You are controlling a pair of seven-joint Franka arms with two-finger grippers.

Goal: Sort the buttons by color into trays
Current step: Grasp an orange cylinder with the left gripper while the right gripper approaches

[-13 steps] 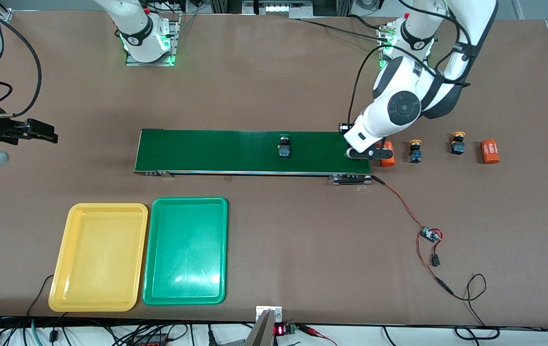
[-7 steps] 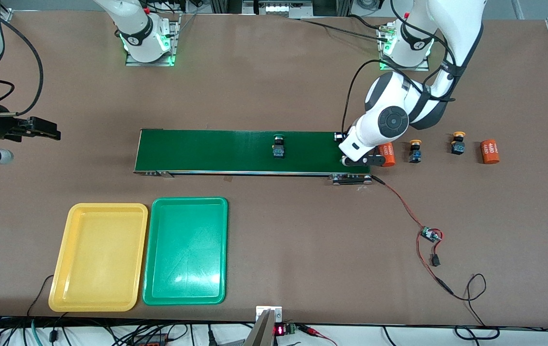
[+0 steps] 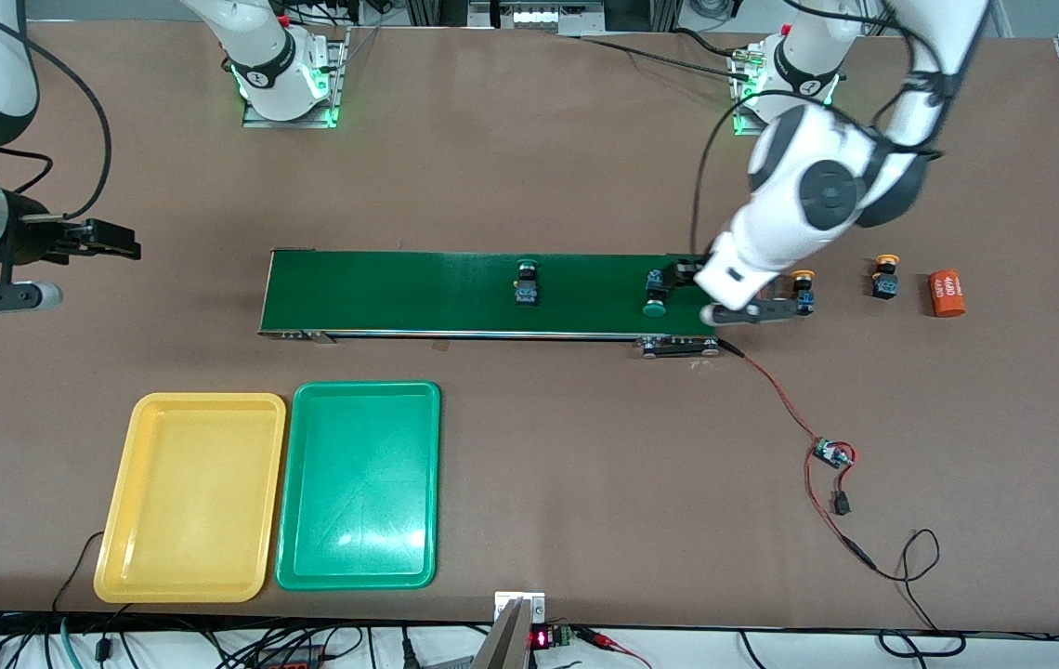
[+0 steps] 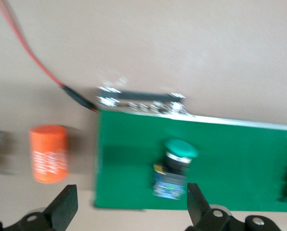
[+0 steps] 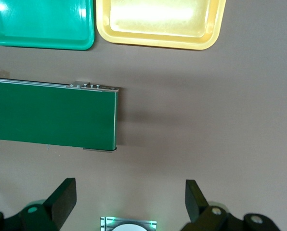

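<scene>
Green-capped button (image 3: pixel 653 295) lies tipped on dark belt (image 3: pixel 399 293).

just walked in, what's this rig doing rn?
Sorting buttons by color into trays via a conveyor belt. The left gripper, open and holding nothing, is over the belt's end toward the left arm, above a green-capped button lying there. Another green-capped button sits mid-belt. Two yellow-capped buttons wait on the table. The right gripper waits open off the belt's other end. The yellow tray and green tray hold no buttons.
</scene>
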